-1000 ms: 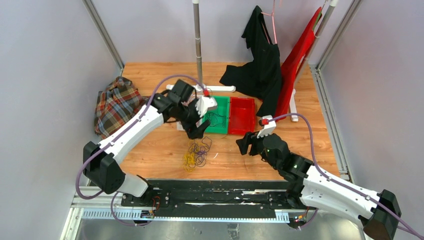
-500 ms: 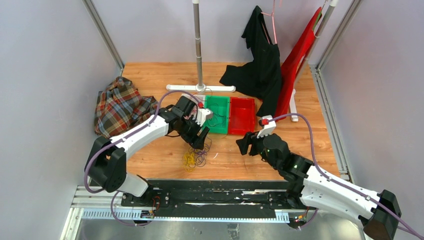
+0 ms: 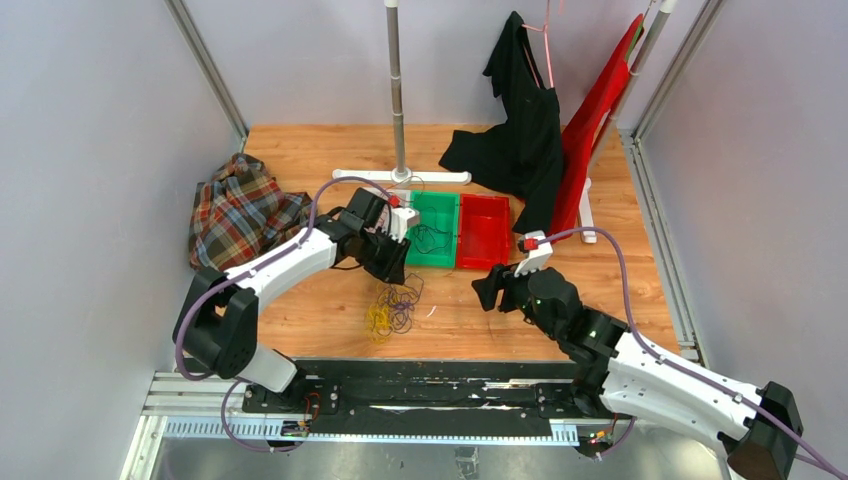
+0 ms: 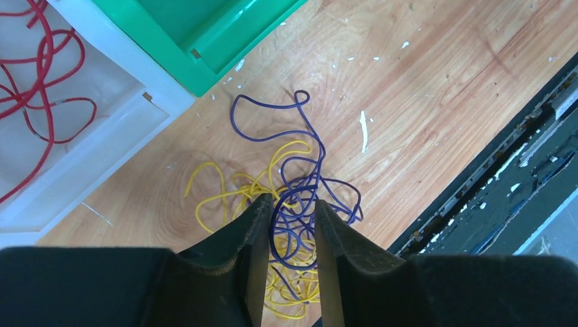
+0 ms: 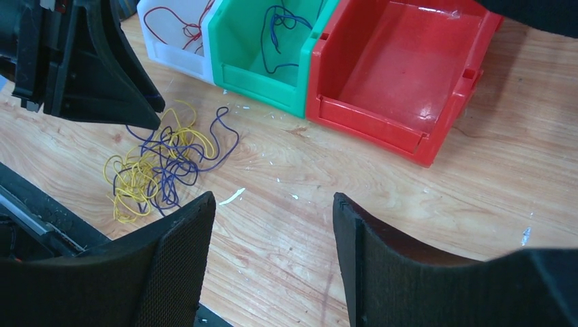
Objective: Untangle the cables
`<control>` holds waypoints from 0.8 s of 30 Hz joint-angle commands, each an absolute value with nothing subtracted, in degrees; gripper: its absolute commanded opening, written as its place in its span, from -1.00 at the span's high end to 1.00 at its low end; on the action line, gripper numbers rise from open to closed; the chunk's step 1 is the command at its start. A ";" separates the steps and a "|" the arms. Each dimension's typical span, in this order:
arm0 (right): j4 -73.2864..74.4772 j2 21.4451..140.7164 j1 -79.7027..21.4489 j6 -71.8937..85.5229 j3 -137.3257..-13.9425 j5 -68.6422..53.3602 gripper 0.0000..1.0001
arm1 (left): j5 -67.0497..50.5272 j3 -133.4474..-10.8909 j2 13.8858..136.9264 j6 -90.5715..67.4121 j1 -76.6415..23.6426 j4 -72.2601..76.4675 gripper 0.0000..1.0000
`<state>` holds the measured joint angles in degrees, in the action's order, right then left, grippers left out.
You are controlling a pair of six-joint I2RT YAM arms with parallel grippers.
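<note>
The cables (image 3: 392, 308) lie in a tangled pile of yellow and purple strands on the wooden table, in front of the bins. In the left wrist view the purple strands (image 4: 300, 150) cross over the yellow ones (image 4: 211, 194). My left gripper (image 4: 292, 201) is low over the pile, its jaws a narrow gap apart with purple loops between them, not pinched. From above, the left gripper (image 3: 395, 268) sits just behind the pile. My right gripper (image 5: 272, 196) hangs wide open and empty over bare wood, to the right of the cables (image 5: 160, 170). More red strands (image 4: 41, 68) lie in the white bin.
Behind the pile stand a white bin (image 4: 102, 136), a green bin (image 5: 232, 75) holding a blue strand, and a red bin (image 5: 395, 129). Further off are a plaid cloth (image 3: 235, 210), a stand pole (image 3: 397, 90), and hanging black (image 3: 520, 130) and red (image 3: 600, 110) garments; the black rail (image 3: 430, 385) is at the near edge of the table.
The left arm has dropped from above the bins down to the cable pile, and its jaws have narrowed around purple loops. The right arm has stayed in place.
</note>
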<state>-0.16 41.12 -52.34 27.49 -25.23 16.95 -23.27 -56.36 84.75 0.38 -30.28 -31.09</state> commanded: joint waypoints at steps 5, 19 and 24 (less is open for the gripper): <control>1.98 39.46 -51.46 26.52 -26.83 15.77 -0.27 | -25.88 -54.84 82.04 -0.96 -29.98 -30.55 0.98; 11.30 46.95 -54.68 23.83 -39.87 2.85 -0.35 | -49.97 -71.57 78.70 7.39 -29.71 -51.37 0.99; 5.59 51.59 -62.08 18.87 -44.00 8.77 -0.41 | -53.44 -79.29 76.48 7.16 -29.71 -55.60 0.99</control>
<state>8.80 48.75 -57.34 23.73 -40.47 5.34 -47.35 -73.54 79.11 5.93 -30.06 -49.95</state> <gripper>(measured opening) 0.698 0.017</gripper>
